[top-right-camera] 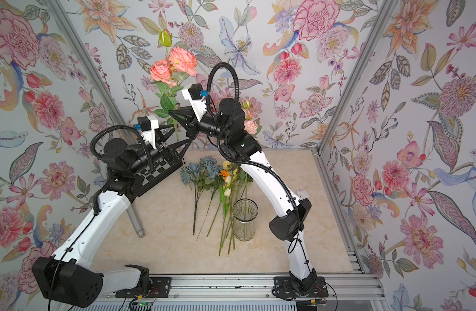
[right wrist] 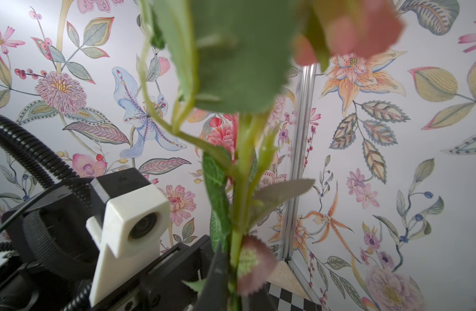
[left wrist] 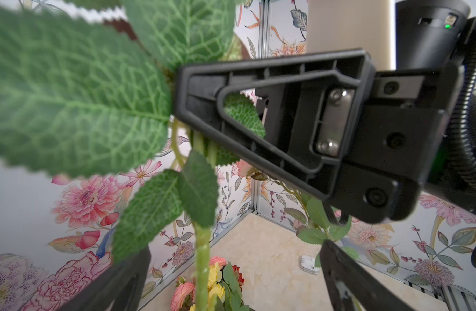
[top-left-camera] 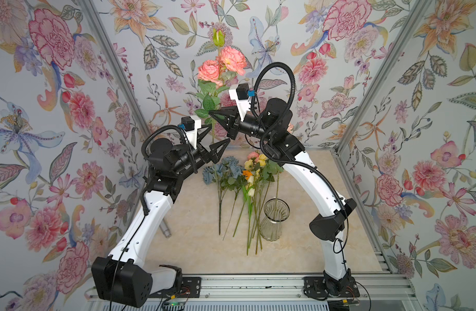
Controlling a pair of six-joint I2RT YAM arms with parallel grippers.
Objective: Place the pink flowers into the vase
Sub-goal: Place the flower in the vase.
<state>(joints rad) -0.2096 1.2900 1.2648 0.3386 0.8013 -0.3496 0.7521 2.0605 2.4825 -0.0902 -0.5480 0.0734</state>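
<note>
One spray of the pink flowers stands upright in the air above the back of the table. My right gripper is shut on its green stem just below the leaves. My left gripper is open lower down, its two fingers standing wide on either side of the stem without touching it. The vase, clear ribbed glass, stands upright with one stem already in it on the table in front of the right arm.
A dusty-blue bunch and yellow-and-orange stems lie on the table beside the vase. Another pink spray shows behind the right arm. A metal cylinder lies by the left arm. Flowered walls close in three sides.
</note>
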